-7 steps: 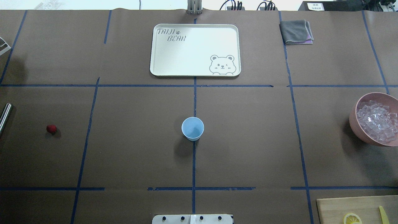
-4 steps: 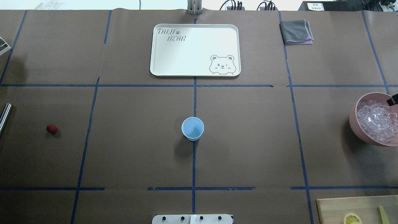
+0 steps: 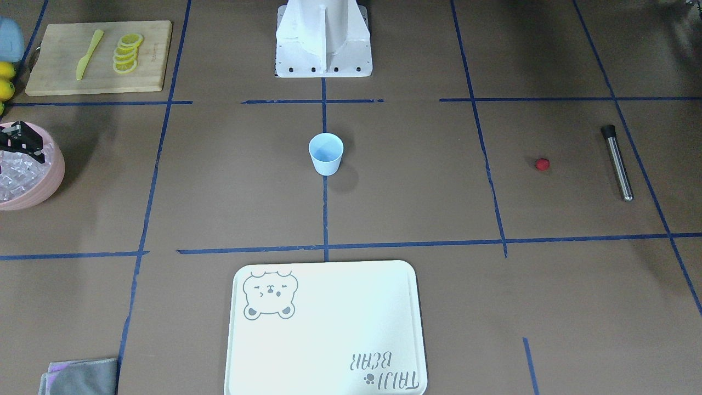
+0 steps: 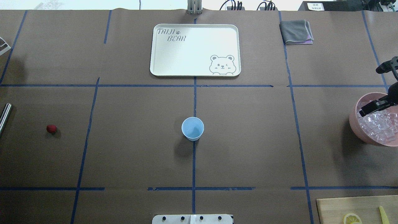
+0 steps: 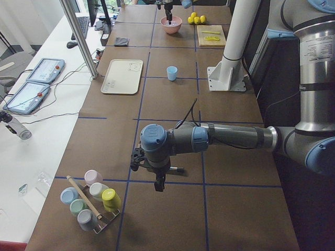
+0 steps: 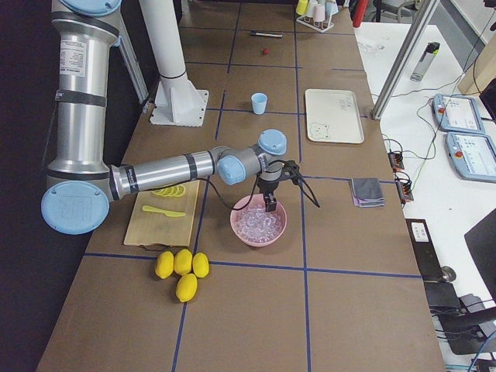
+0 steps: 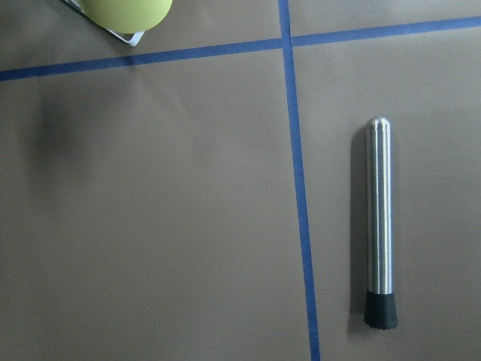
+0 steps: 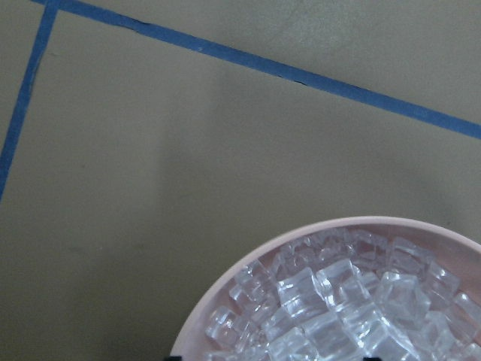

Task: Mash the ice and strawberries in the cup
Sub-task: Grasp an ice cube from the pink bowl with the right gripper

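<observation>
Sitting upright mid-table [image 4: 130,140]: cup [image 4: 192,128]. Strawberry [image 4: 51,128] well off on the left side, near a metal rod [image 3: 617,163]. Ice [image 4: 379,126] heaped in pink bowl [image 4: 353,119] far right, right gripper [image 6: 270,206] just over it, fingers spread. Left gripper [image 5: 158,185] over the table by the rod, can't tell if spread or closed.

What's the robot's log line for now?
right gripper open over ice bowl | cup empty | strawberry on table | left gripper near muddler
</observation>
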Tool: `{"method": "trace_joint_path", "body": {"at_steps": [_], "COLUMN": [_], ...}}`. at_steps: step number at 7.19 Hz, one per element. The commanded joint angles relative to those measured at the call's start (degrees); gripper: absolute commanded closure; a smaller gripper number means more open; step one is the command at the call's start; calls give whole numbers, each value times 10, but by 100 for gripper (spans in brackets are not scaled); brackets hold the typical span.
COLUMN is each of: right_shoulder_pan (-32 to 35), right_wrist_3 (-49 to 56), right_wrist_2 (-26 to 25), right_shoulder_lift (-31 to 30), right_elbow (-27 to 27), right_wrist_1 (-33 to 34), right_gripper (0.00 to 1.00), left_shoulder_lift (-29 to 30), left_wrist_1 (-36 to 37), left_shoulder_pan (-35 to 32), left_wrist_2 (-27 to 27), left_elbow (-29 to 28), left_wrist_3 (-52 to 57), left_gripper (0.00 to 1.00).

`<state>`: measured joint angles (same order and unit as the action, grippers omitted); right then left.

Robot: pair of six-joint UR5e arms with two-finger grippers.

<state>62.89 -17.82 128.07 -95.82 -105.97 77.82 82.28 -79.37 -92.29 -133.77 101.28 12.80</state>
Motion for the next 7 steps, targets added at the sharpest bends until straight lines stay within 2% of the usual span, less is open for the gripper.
{"method": "trace_joint_path", "body": {"at_steps": [1, 6, 7], "right_shoulder_pan": [-5, -7, -8], "right_wrist_3": [6, 22, 22], "right_wrist_2": [-8, -9, -9], "right_shoulder_lift": [-3, -8, -9], "right_elbow": [6, 20, 22], "right_wrist_1": [1, 1, 1], "right_gripper": [25, 33, 39], "left_shoulder_lift": [0, 0, 0], "left_wrist_1": [0, 0, 0], "left_shoulder_pan": [0, 0, 0], "left_wrist_2": [0, 0, 0], "left_elbow": [0, 0, 0], "left_wrist_3": [0, 0, -1], "left_gripper": [0, 0, 0]}}
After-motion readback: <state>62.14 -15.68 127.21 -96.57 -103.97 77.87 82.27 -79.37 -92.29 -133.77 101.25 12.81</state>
